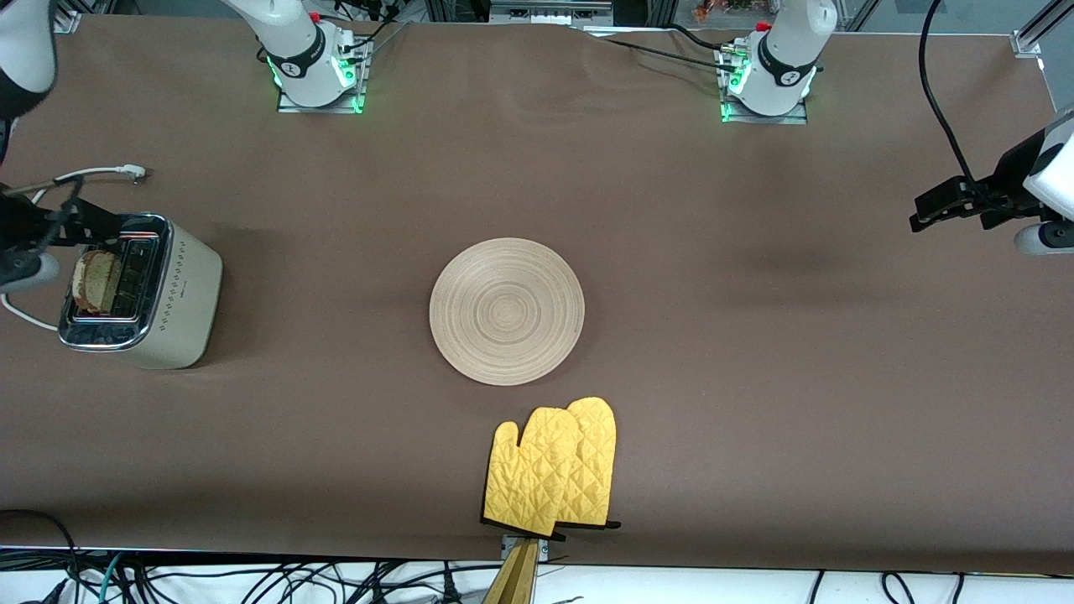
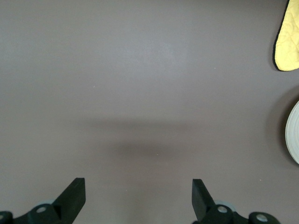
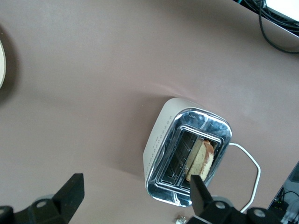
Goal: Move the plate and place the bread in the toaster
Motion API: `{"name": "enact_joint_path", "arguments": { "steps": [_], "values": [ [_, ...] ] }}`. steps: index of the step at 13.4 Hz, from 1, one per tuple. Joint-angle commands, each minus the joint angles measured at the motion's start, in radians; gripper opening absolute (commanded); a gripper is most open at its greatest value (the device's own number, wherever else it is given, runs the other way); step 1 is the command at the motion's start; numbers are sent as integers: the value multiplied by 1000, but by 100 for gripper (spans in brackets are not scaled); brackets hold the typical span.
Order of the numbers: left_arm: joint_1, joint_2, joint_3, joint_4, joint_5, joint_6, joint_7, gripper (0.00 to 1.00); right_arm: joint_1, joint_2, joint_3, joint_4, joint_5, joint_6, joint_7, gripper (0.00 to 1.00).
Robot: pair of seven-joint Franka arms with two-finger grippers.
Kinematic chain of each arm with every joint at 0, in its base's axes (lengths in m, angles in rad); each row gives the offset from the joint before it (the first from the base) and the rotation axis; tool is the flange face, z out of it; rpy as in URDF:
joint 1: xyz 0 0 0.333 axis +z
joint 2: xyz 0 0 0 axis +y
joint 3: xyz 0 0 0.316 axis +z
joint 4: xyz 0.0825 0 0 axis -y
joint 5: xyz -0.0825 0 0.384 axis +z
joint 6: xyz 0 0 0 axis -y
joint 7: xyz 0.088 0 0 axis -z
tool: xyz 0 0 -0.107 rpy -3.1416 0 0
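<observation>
Risking snagging leaning bread (image 3: 203, 158) in toaster (image 3: 161, 140) with spread right gripper (image 3: 135, 179) overhead; idling left gripper (image 2: 138, 182), also spread, above bare table (image 2: 140, 70).

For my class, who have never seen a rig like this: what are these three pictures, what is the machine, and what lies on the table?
Two robot arms stand at a brown table. One picture looks down from across it; the others come from cameras on each wrist. The left gripper hangs open over bare table, holding nothing. The right gripper is open over the toaster, where the bread sits in a slot. A wooden plate lies mid-table, with yellow oven mitts nearer the front camera.
</observation>
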Motion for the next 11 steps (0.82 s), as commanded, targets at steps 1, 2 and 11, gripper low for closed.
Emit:
{"name": "enact_joint_path", "arguments": {
  "steps": [1,2,11],
  "values": [
    [2,13,0,31,-2,-22,5,100,-65,-112,50,-114,41,35,3,100],
    [2,11,0,31,-2,-22,5,100,-73,-130,51,-131,47,38,14,100],
    [3,11,0,32,-2,-22,5,100,-117,-144,57,-196,82,38,253,100]
  ]
}}
